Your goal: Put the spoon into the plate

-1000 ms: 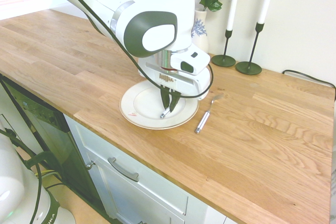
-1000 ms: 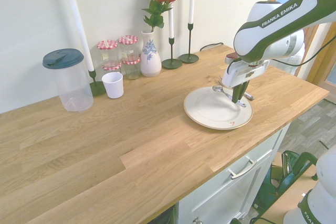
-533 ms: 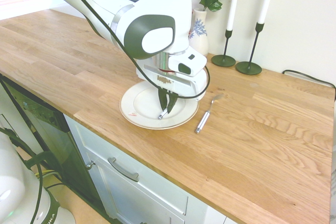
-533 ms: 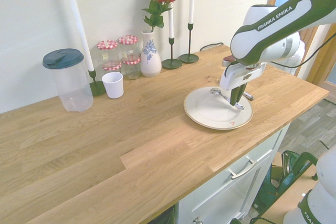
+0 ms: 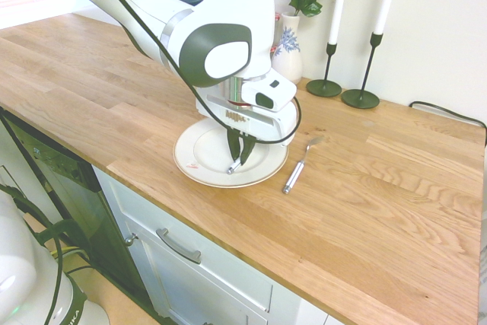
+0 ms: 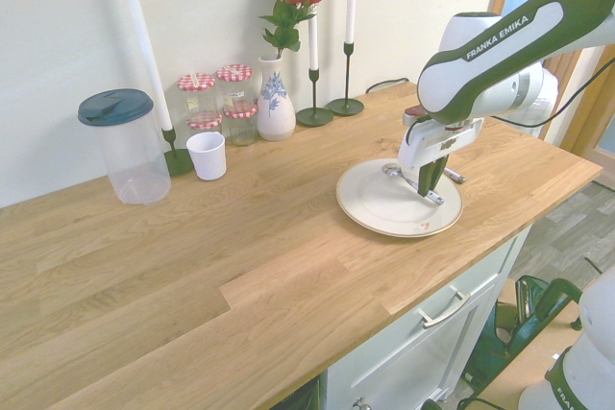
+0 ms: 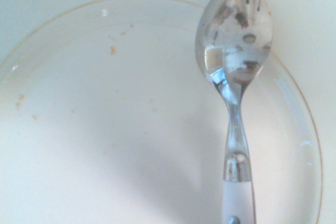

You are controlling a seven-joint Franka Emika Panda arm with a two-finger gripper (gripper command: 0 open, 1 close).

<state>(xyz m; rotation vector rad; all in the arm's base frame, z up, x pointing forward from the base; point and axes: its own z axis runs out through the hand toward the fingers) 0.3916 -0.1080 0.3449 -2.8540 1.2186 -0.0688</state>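
The small silver spoon with a thick rounded handle (image 6: pixel 392 170) is over the round white ceramic plate with a thin rim line (image 6: pixel 361 209); its handle is clamped between the dark fingertips of the two-finger gripper (image 6: pixel 430 186); contact with the plate cannot be confirmed. Release while tilted or raised could let the spoon drop, rattle or slide; further descent could press the handle and tip the plate. Relative to the earlier exterior frames, gripper and spoon have shifted slightly across the plate, away from the second silver utensil (image 5: pixel 294 176); the plate is unmoved.

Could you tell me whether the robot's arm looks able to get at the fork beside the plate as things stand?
Probably not yet: the pincer is shut on the spoon, though nothing covers the fork's handle.
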